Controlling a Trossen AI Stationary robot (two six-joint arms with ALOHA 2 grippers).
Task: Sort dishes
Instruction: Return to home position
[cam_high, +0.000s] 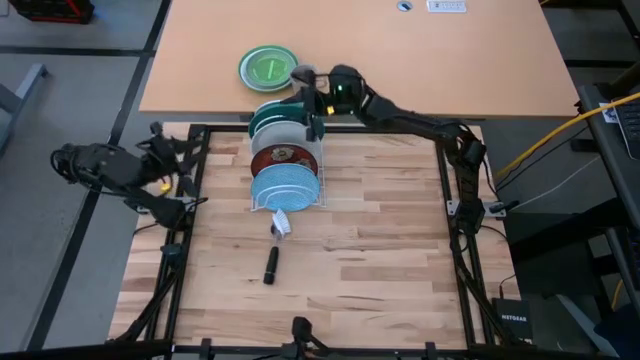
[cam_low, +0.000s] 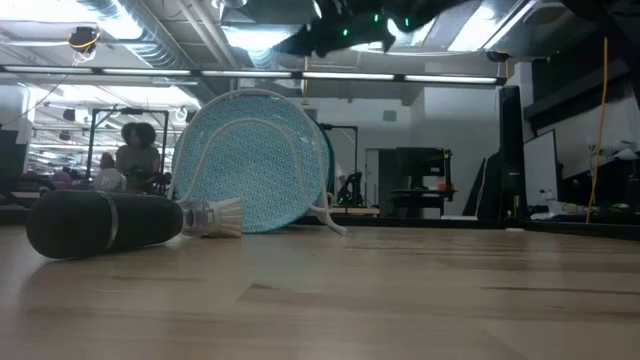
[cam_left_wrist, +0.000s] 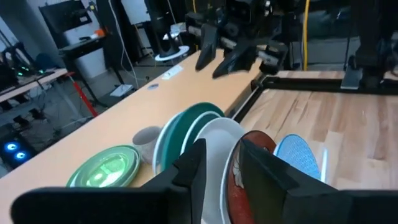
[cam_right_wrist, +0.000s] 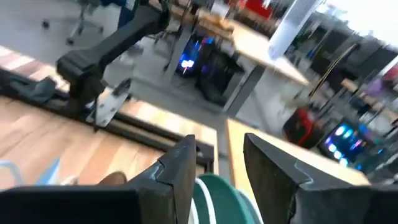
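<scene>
Four dinner plates stand on edge in a white wire rack (cam_high: 258, 205), on the table's far half. From far to near they are teal (cam_high: 272, 112), white (cam_high: 285, 131), dark red patterned (cam_high: 285, 158) and light blue speckled (cam_high: 283, 187). My right gripper (cam_high: 313, 103) hovers open above the rack's far end. In its wrist view its fingers stand over the teal plate's rim (cam_right_wrist: 217, 194) without touching, and the left wrist view shows it (cam_left_wrist: 219, 59) well above the plates. My left gripper (cam_high: 175, 168) waits open past the table's left edge, facing the rack (cam_left_wrist: 222, 149).
A small green plate (cam_high: 268, 67) and a grey mug (cam_left_wrist: 146, 140) sit on the tan table beyond the rack. A black cylinder (cam_high: 270, 265) and a small white item (cam_high: 281, 222) lie near of the rack. Bare wood stretches to the right and near sides. People show far behind (cam_low: 135, 150).
</scene>
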